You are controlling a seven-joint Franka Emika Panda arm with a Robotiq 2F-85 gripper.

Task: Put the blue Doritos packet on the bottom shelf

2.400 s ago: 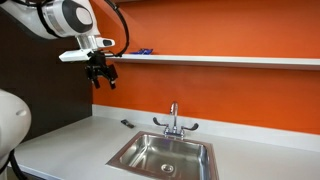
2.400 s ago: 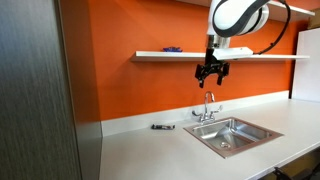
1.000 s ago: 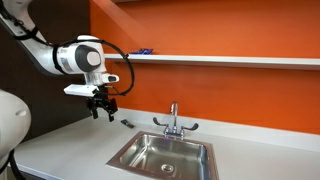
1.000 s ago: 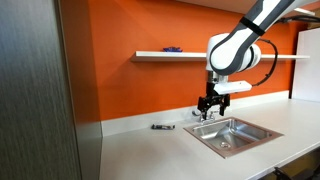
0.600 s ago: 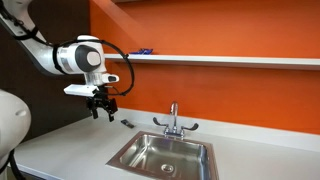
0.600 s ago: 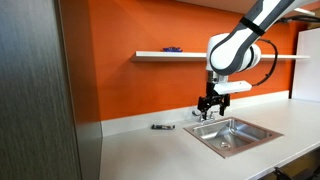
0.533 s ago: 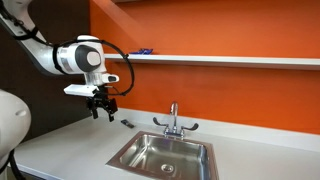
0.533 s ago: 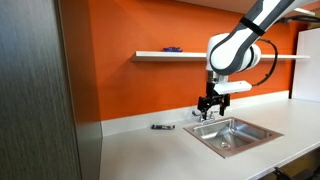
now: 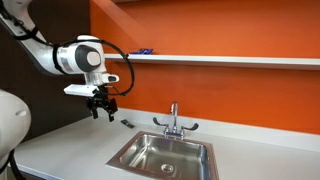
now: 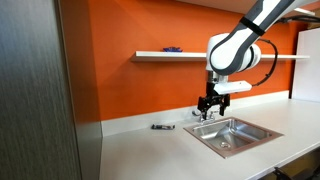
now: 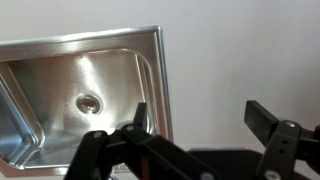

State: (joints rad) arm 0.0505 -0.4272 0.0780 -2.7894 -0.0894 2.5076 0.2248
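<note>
Currently the claw [image 9: 101,112] hangs spread and empty above the desk [image 9: 70,140]. Blue Doritos packet [image 9: 144,51] lies flat on the wall shelf [image 9: 230,60], roughly 1 o'clock from the claw and well apart. Its long axis apparently runs along the shelf.

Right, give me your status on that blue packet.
Gripper open, empty, low over the counter beside the sink. Blue packet on the wall shelf, not gripped. Small dark object on counter, off to one side.
</note>
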